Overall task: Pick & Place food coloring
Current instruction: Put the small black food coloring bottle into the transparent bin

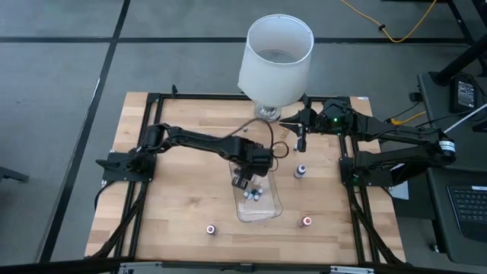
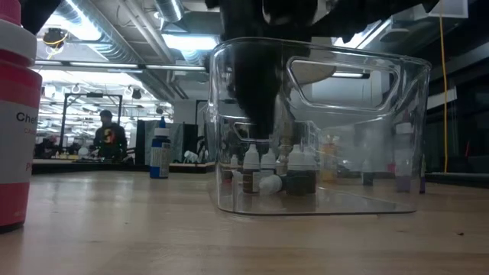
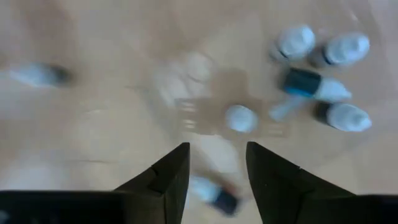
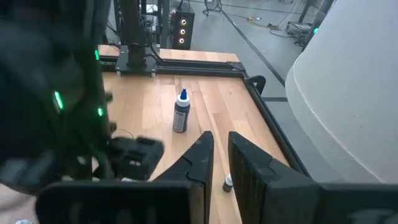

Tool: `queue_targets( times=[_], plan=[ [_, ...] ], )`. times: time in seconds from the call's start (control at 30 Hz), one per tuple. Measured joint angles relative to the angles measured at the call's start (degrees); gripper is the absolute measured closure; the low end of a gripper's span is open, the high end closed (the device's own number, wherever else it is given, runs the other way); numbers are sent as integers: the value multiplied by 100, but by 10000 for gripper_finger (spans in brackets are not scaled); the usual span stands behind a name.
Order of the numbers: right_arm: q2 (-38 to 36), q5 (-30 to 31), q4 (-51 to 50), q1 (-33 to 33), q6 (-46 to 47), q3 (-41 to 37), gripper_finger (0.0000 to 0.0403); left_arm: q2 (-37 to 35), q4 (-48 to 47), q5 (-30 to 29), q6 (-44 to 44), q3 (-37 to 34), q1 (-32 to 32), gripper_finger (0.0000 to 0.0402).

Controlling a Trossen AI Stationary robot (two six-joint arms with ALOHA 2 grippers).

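The wooden table (image 1: 183, 205) fills the middle of the high view, with the large white lamp (image 1: 275, 59) at its upper centre, clear of the work. Just below centre lies the clear tray (image 1: 268, 213), which looks to be the collecting place: several food coloring bottles (image 1: 253, 195) already stand clustered inside it, seen in the low view (image 2: 267, 169) behind the clear wall. Loose bottles wait outside: one right of centre (image 1: 300, 170), two near the lower edge (image 1: 211, 228) (image 1: 307, 221).

The left gripper (image 1: 242, 181) hangs over the tray's upper end, presumably over the drop spot. In its wrist view its fingers (image 3: 168, 177) stand spread with nothing between them, above the bottles (image 3: 329, 81) in the tray.

The right gripper (image 1: 301, 142) hovers beside the lamp base, upper right of centre, waiting. Its fingers (image 4: 199, 158) are nearly together, a narrow gap showing, holding nothing.
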Motion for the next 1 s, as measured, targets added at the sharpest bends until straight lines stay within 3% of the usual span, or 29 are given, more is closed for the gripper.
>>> queue_targets(
  times=[0.2,0.53,0.77,1.0],
  plan=[
    [0,13,-17,1,4,0,350,-628,-115,-657,335,357,336,245],
    [0,7,-33,0,43,0,350,-1577,-1124,-705,-965,336,1370,245],
    [0,4,-40,0,4,0,350,-1673,-951,-234,-676,-586,1741,251],
    [0,2,-44,-11,26,0,350,-1673,148,272,-202,-1583,1903,247]
  ],
)
